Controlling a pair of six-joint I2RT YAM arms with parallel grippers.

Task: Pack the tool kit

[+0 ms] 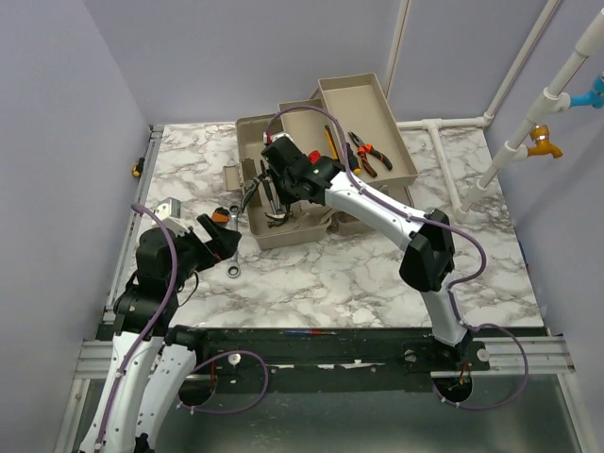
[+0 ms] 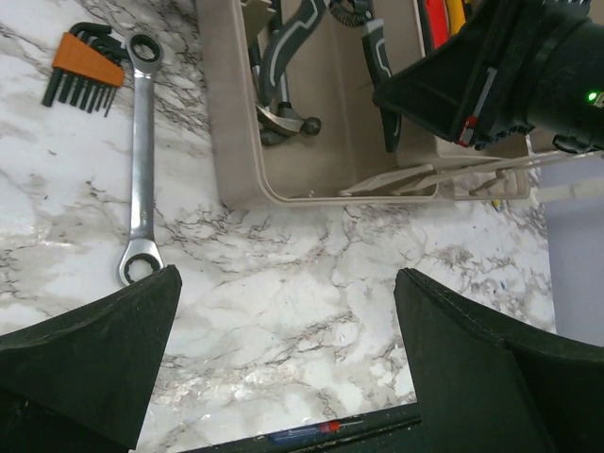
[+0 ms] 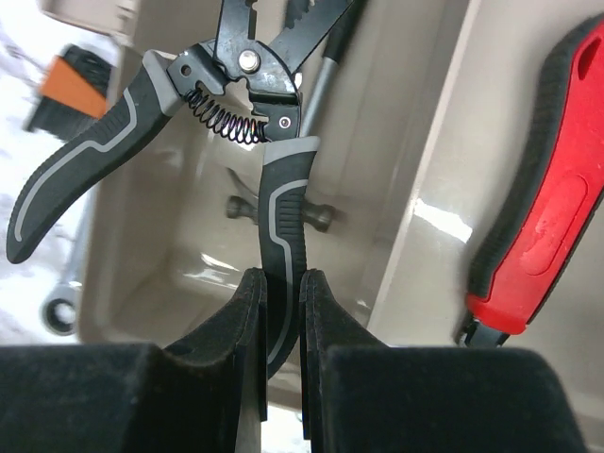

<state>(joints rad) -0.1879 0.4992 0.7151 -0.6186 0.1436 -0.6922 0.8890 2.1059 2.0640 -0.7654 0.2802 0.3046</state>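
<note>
Right wrist view: the right gripper (image 3: pixel 282 288) is clamped on one grey-black handle of the pliers (image 3: pixel 247 66), held jaws-away over the main bin, where a hammer (image 3: pixel 326 85) is already laid. The pliers should be lowered flat beside the hammer before release, and the sprung free handle kept off the bin wall. In the top view, the left gripper (image 1: pixel 222 241) is seen spread open and holding nothing above the marble table (image 1: pixel 359 274), near an unpacked wrench (image 2: pixel 142 160) and hex keys (image 2: pixel 80 66). Beyond them the beige toolbox (image 1: pixel 283 234) is set mid-table, opened, with a red cutter (image 3: pixel 538 226) in the next compartment and fold-out trays (image 1: pixel 396 123) raised behind.
</note>
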